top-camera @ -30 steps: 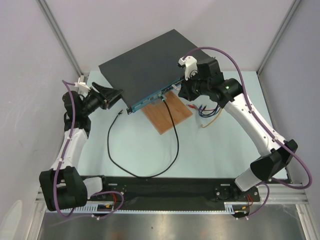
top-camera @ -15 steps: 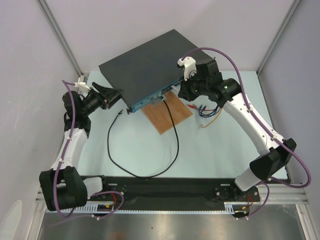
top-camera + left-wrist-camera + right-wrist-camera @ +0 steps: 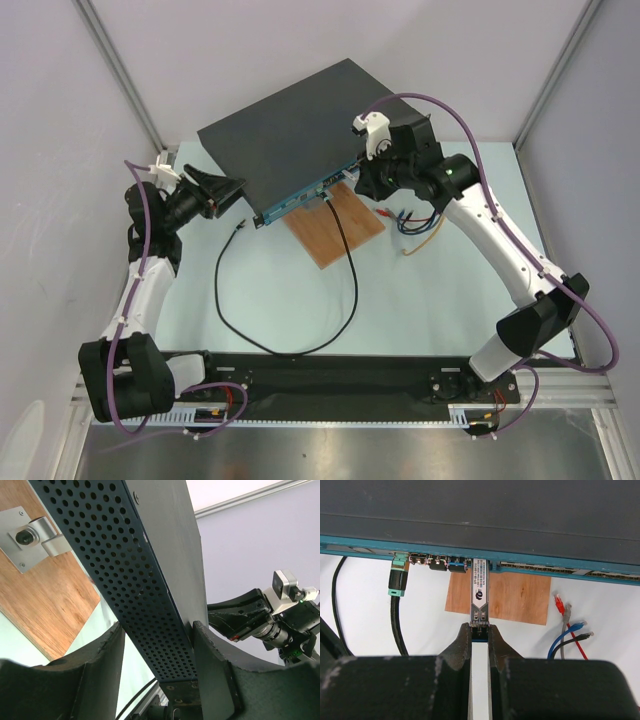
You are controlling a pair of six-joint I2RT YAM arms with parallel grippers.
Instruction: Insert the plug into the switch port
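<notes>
The switch (image 3: 290, 140) is a flat black box with a teal front face (image 3: 305, 197) at the back of the table. In the right wrist view, my right gripper (image 3: 480, 630) is shut on the rear end of a slim silver plug (image 3: 479, 592). The plug's front end sits in a port on the switch's teal face (image 3: 545, 570). In the top view, the right gripper (image 3: 362, 185) is near the face's middle. My left gripper (image 3: 238, 195) straddles the switch's left corner. Its jaws are wide apart around the perforated side (image 3: 145, 580), with both fingers against the switch.
A brown wooden board (image 3: 335, 230) lies under the switch's front edge, with a metal bracket (image 3: 30, 537) on it. A black cable (image 3: 350, 270) with a teal connector (image 3: 397, 582) is plugged in left of the plug. Loose coloured cables (image 3: 410, 220) lie right of the board.
My right wrist has edged slightly left, toward the switch face, with the plug. The left arm, the switch and the cable have not moved.
</notes>
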